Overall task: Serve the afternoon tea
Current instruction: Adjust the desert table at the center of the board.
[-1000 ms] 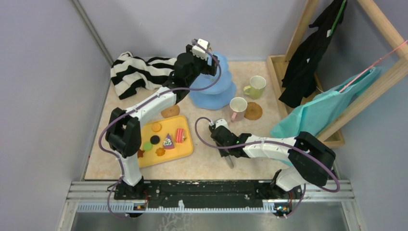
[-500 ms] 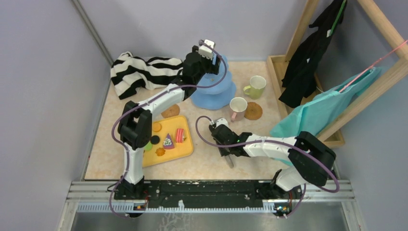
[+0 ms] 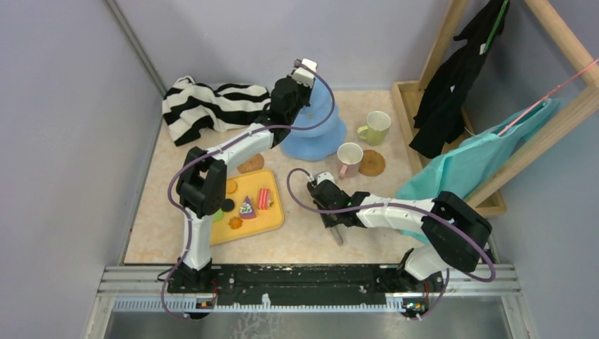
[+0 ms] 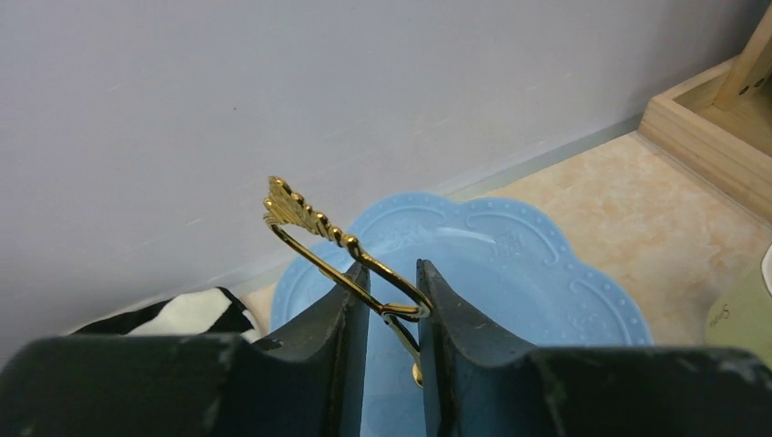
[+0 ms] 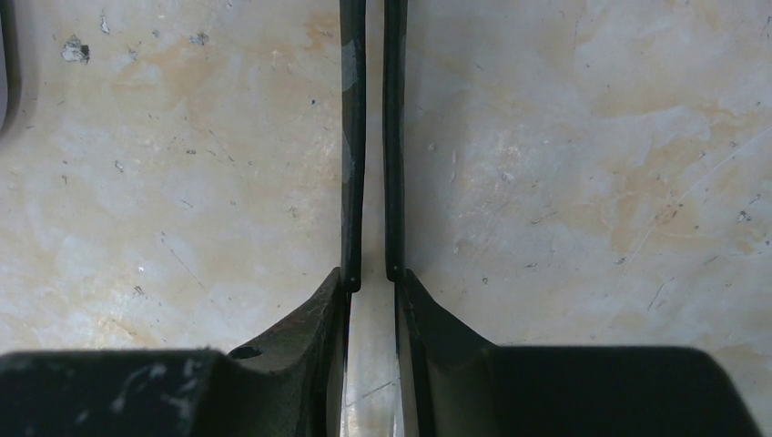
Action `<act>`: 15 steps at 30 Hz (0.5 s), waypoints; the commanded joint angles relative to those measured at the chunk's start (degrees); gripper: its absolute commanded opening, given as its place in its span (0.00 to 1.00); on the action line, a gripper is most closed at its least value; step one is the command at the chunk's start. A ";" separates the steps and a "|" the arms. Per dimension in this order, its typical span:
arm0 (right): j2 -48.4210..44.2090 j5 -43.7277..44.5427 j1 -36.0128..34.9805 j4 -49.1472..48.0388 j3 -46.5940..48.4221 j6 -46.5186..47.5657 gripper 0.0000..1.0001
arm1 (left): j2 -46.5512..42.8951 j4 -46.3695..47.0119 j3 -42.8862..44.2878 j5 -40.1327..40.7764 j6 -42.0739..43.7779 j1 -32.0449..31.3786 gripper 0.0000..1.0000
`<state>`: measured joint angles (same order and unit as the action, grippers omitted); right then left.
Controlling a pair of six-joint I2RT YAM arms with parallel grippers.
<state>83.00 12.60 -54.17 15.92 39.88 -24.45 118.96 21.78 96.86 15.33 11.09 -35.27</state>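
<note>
Evidently left jaws clamp the gold handle (image 4: 314, 223) of the stand (image 4: 510, 264) (thin, slippery, likely top-heavy); right jaws nearly closed on a thin metal tool.

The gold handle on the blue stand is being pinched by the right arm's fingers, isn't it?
Wrong arm: the left arm's fingers pinch the gold handle on the blue stand, as the left wrist view shows.

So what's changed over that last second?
The left arm swung its elbow rightward, and the left gripper closed on the gold handle atop the blue stand. The right gripper, gripping its thin metal tool, the green cup, the pink-handled cup and the yellow tray stayed put.
</note>
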 commanded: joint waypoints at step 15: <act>0.23 -1.28 0.56 0.84 1.96 0.54 0.22 | -2.55 4.68 -0.66 8.57 9.90 -0.19 0.17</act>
<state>83.00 12.32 -54.08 15.94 39.88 -24.05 118.96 23.31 96.82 20.36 17.89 -35.53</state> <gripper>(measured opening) 0.227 0.180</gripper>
